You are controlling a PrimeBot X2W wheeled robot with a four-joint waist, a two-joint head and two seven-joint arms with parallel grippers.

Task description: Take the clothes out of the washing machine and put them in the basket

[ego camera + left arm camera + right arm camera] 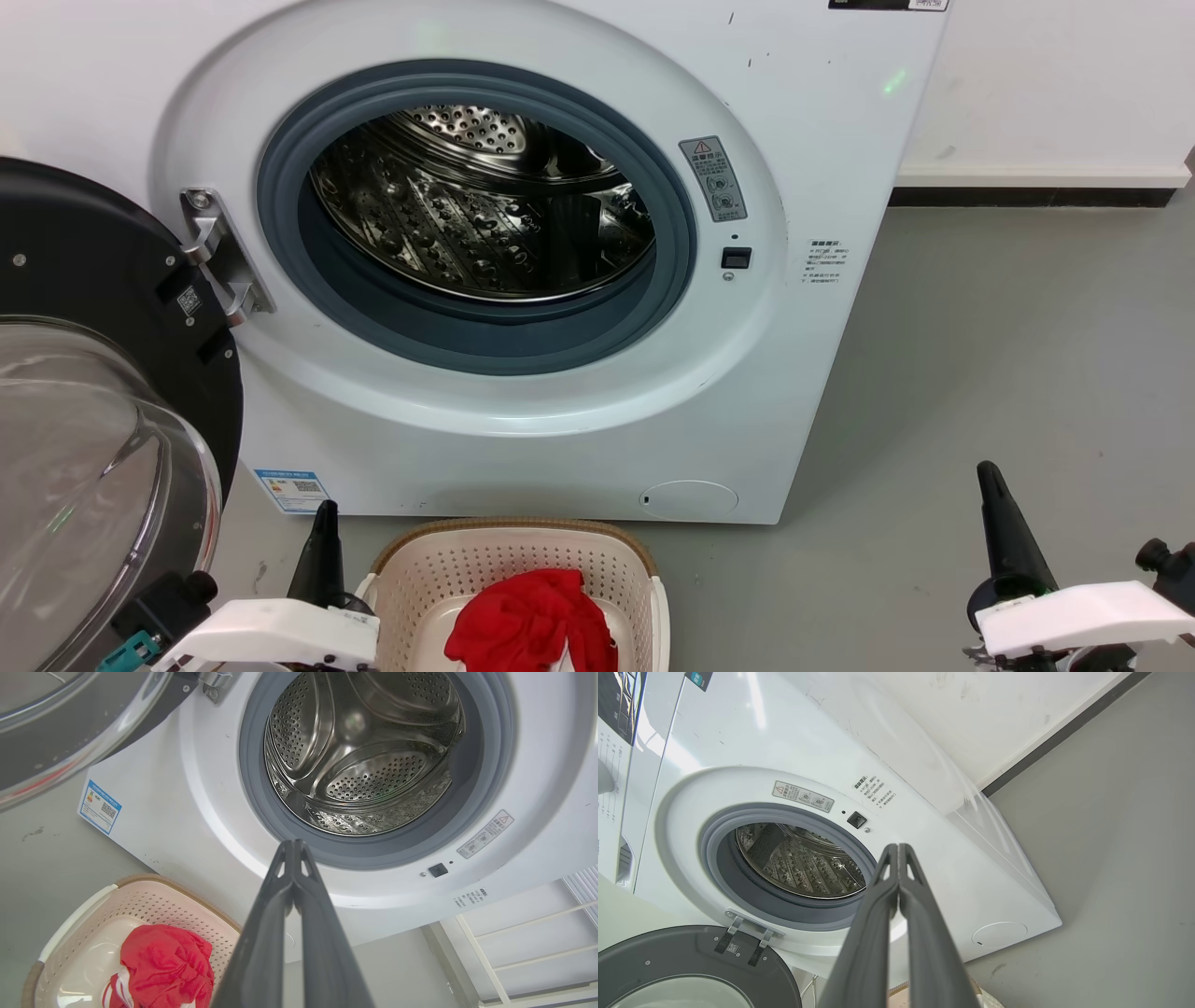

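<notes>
White front-loading washing machine (560, 448), black-rimmed glass door (84, 271) swung open, bright red clothes (523, 621) in oval cream perforated basket (509, 532), left gripper (294, 843) and right gripper (896, 845) clenched on nothing.

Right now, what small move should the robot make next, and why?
Probably draw both arms back and stop: the washing machine looks empty inside in all three views, the red clothes already lie in the basket, and the left hand and right hand are shut on nothing.
</notes>
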